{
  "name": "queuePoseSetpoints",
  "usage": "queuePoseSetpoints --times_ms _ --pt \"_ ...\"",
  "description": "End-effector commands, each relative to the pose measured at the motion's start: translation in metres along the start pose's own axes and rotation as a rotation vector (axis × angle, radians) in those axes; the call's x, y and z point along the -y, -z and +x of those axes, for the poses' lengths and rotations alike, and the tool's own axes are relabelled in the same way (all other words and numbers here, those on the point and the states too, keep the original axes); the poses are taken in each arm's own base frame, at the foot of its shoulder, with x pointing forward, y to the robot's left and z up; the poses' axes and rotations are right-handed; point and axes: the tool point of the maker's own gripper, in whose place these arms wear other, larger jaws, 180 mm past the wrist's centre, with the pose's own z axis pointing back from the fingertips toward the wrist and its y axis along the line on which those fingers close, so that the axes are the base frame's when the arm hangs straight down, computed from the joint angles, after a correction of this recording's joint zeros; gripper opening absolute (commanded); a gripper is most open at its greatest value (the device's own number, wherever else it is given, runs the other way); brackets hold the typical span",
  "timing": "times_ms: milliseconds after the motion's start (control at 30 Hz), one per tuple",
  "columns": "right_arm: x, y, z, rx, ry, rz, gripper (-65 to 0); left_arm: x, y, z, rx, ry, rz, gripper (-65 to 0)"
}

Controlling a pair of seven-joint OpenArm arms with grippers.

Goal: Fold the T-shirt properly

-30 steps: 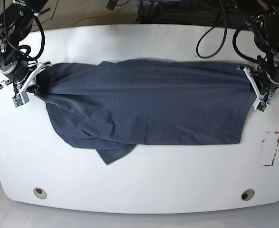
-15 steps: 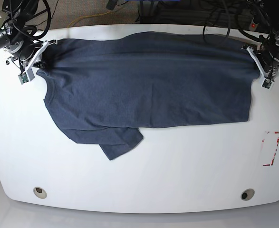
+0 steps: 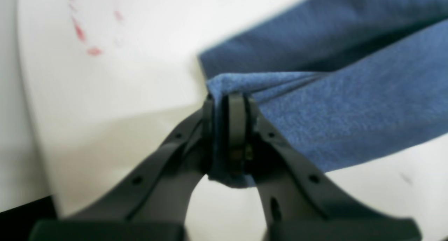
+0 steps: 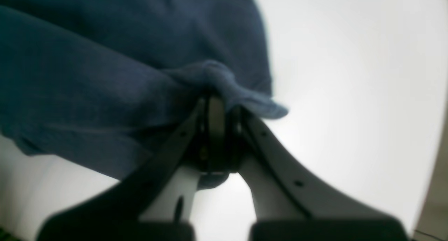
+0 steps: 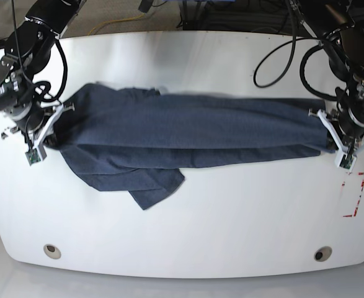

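no readable text, red dashed marking [image 5: 354, 194] on table [image 5: 231, 223], not lettering

The shirt [image 5: 188, 133] lies as a long band across the middle of the table [image 5: 188, 230], from nine o'clock to three o'clock, and blocks any low pass there. A loose flap hangs toward seven o'clock, taking some of the near-left surface. The left gripper [image 5: 338, 144] at three o'clock and the right gripper [image 5: 43, 133] at nine o'clock are both clamped onto the cloth ends, so those two spots are taken. Arms and cables crowd the corners at eleven and one o'clock. Bare tabletop runs along the near half, from five to seven o'clock. A red dashed mark [image 5: 353, 194] sits flat at four o'clock.
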Motion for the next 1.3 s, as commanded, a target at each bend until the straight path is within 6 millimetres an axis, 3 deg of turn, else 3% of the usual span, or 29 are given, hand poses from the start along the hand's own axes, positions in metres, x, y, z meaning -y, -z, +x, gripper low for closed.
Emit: queuePoseSetpoints --times_ms 0,367,633,767,867,1033,1133,1267 --pt "0.013 -0.004 0.036 0.093 -0.036 -0.027 -65.0 -0.01 -0.006 0.038 0.099 0.049 0.034 -61.8" --pt "0.061 -0.018 0.154 0.266 -0.159 -0.098 -65.0 -0.048 -0.038 0.158 0.313 0.164 0.2 -61.9" --pt "0.088 -0.072 0.26 0.414 -0.325 -0.208 -65.0 -0.119 -0.114 0.235 0.496 0.171 0.42 -61.9" --pt "0.096 -0.109 0.308 0.486 -0.395 -0.269 -65.0 -0.154 -0.154 0.261 0.551 0.137 0.504 -61.9" --pt "0.097 -0.135 0.336 0.537 -0.429 -0.306 -65.0 -0.167 -0.174 0.277 0.595 0.11 0.525 -61.8" --pt "0.099 -0.143 0.341 0.53 -0.434 -0.326 -65.0 -0.166 -0.174 0.286 0.594 0.125 0.514 -61.8" --pt "0.094 -0.125 0.325 0.491 -0.435 -0.303 -65.0 -0.161 -0.161 0.278 0.551 0.136 0.502 -61.8" --pt "0.089 -0.101 0.283 0.434 -0.413 -0.286 -65.0 -0.15 -0.131 0.256 0.473 0.15 0.457 -61.9"
